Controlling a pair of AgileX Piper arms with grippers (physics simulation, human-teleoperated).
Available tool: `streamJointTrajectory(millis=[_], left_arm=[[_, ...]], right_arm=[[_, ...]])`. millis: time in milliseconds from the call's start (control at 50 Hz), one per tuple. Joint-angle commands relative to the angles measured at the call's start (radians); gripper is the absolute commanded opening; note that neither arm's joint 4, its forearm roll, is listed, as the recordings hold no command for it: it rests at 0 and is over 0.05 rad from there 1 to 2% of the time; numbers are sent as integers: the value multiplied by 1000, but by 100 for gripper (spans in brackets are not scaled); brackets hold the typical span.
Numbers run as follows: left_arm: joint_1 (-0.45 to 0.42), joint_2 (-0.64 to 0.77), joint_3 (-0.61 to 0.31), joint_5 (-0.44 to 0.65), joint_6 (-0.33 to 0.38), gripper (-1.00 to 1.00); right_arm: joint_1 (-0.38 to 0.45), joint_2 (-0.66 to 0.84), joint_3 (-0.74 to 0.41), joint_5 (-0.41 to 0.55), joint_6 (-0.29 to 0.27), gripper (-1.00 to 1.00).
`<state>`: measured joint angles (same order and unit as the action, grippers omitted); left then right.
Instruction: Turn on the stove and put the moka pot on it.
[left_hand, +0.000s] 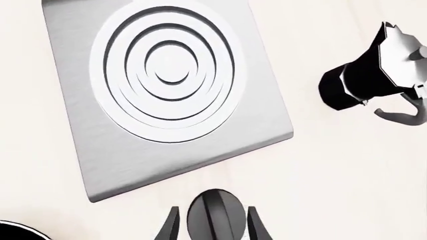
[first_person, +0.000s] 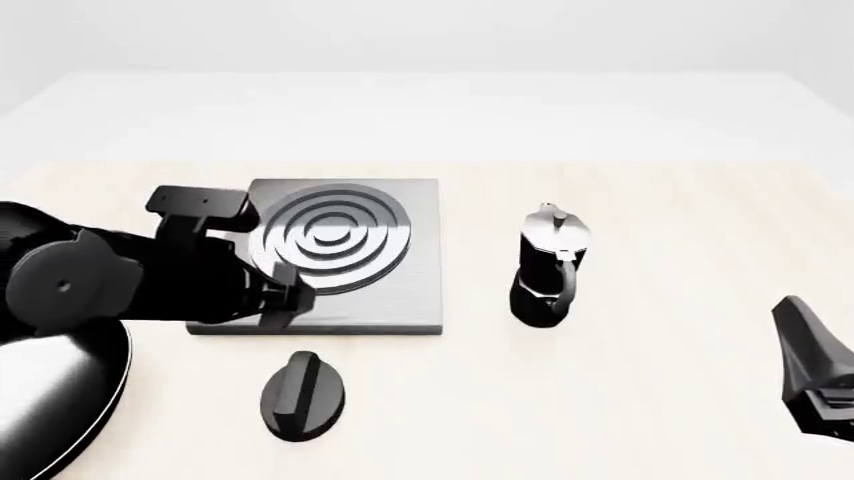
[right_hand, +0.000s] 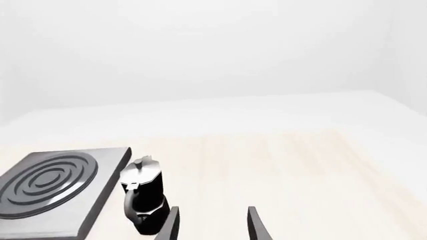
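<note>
1. Left gripper (left_hand: 212, 226): fingers spread, holding nothing. In the left wrist view the knob (left_hand: 215, 215) sits between the two fingertips, with a sliver of gap on either side; I cannot tell whether either pad touches it. In the front view the gripper hangs above the stove's near left edge, the knob just nearer me on the table.

2. Right gripper (right_hand: 212, 222): fingers parted, empty. It rests low at the right of the table, well apart from everything; the front view shows only its tip at the right edge.

3. Knob: black oval with a raised ridge, lying flat on the table just in front of the stove, apart from it.

4. Stove (first_person: 400, 290): grey square plate, ringed burner (first_person: 331, 235) bare on top.

5. Pot (first_person: 545, 268): upright on the table to the right of the stove, near but not touching it, handle towards me in the front view. Not yet on the burner.

6. Pan (first_person: 74, 400): black rim at the near left corner, partly under my left arm. Not part of the job.

7. Step in hand, as I judge it: switching on. The left gripper is lined up on the knob but not closed.

8. Next move calls for: settling lower so the pads flank the ridge, closing, then twisting the wrist. After that, the right arm must reach left for the pot.
</note>
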<state>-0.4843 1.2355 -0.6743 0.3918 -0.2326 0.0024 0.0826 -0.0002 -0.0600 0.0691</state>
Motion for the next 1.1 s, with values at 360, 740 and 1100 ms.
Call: streamJointTrajectory(millis=[360, 740, 1100], left_arm=[[-2, 70, 85, -121, -26, 100], [-28, 168, 144, -230, -66, 100], [-65, 234, 164, -289, -109, 100]], right_arm=[[-14, -37, 0, 24, 7, 100], [-15, -50, 0, 35, 14, 100], [-15, -52, 0, 35, 22, 100]])
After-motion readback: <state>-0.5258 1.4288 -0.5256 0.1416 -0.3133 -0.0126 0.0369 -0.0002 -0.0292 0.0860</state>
